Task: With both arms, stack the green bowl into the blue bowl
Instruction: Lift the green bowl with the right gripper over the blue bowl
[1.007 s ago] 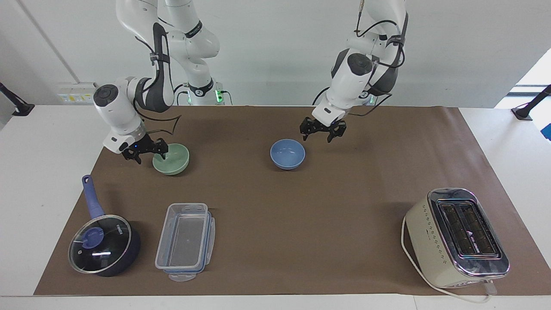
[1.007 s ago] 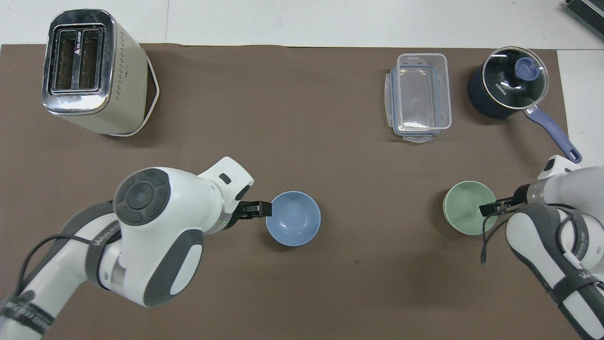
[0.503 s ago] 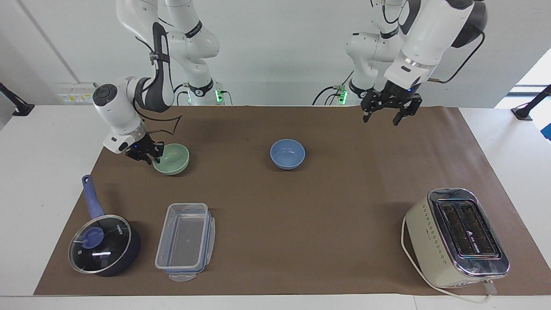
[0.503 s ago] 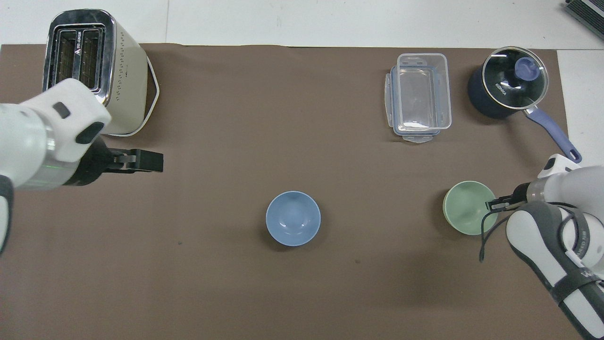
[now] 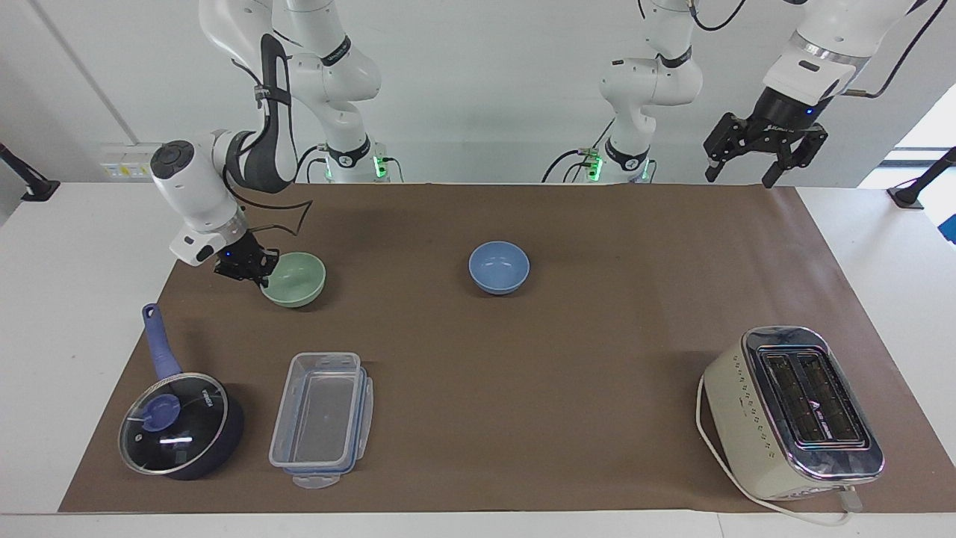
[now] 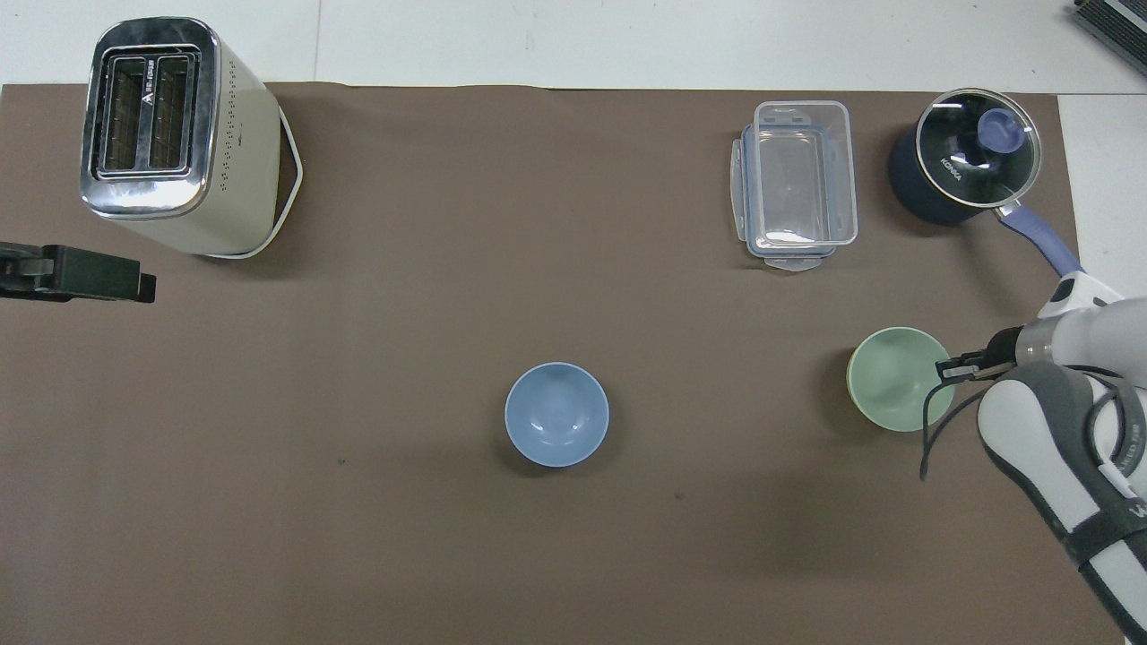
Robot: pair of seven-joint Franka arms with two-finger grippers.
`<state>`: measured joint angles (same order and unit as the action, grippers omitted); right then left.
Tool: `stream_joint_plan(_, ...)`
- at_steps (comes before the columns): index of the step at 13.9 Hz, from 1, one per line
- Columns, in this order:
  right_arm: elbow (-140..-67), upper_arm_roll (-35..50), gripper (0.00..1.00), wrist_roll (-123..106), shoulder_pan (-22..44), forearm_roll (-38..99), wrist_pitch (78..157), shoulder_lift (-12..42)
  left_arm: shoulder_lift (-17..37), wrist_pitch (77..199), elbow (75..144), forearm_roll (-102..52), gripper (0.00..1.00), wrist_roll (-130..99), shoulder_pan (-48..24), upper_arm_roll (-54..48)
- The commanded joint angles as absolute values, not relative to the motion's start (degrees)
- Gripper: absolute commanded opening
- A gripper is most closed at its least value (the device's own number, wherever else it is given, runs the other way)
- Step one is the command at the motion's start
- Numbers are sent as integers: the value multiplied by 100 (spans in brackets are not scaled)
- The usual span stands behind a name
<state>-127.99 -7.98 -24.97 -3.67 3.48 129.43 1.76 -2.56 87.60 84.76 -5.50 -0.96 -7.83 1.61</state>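
right gripper (image 5: 258,269) clamped on rim of green bowl (image 5: 294,279), tipped just above brown mat (image 5: 523,359). left gripper (image 5: 763,152) spread wide, raised over mat's corner at left arm's end. blue bowl (image 5: 499,267) upright mid-mat. white table (image 5: 82,246) around mat; pale wall (image 5: 478,82).

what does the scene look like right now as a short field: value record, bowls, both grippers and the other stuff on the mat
green bowl: at the right arm's end of the mat, tilted, rim pinched by the right gripper
blue bowl: mid-mat, upright, empty, untouched
right gripper: shut on the green bowl's rim
left gripper: open, raised high over the left arm's end of the table, holding nothing
stacking: not yet done
toaster: farther from the robots, left arm's end
saucepan: lidded, right arm's end
clear container: beside the saucepan
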Motion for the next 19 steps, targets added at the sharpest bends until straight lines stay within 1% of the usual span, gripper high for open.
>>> stream_joint_plan(1, -12122, -765, 0, -2663, -387, 501, 12123, 115, 201, 8307, 7762, -431, 100, 9, -633, 158)
stream_joint_plan(3, -11709, -765, 0, -2663, -387, 501, 11499, 27, 316, 7990, 7533, -378, 100, 297, -537, 150)
stream_joint_plan(6, -11190, -738, 0, -2654, -387, 641, 10857, -105, 272, 7814, 7541, -18, 100, 404, -580, 35)
stream_joint_plan(9, -10741, -738, 0, -2164, -63, 712, 10258, -123, 316, 7849, 7532, -9, 100, 422, -536, 70)
stream_joint_plan(11, -10723, -730, 0, -1708, 297, 712, 10292, -123, 281, 7884, 7558, -9, 100, 518, -536, 88)
stream_joint_plan(12, -10731, -738, 0, -1322, 577, 712, 10318, -123, 238, 7910, 7611, 9, 100, 693, -554, 97)
stream_joint_plan(15, -10766, -738, 0, -310, 1281, 721, 10502, -106, 1, 7998, 8032, -52, 100, 660, -536, 97)
stream_joint_plan(17, -10871, -712, 0, 147, 1650, 729, 10547, -44, -271, 8085, 8462, -61, 100, 659, -562, 88)
stream_joint_plan(19, -11030, -712, 0, 630, 2064, 930, 10966, 35, -334, 8288, 8561, -96, 100, 642, -545, 97)
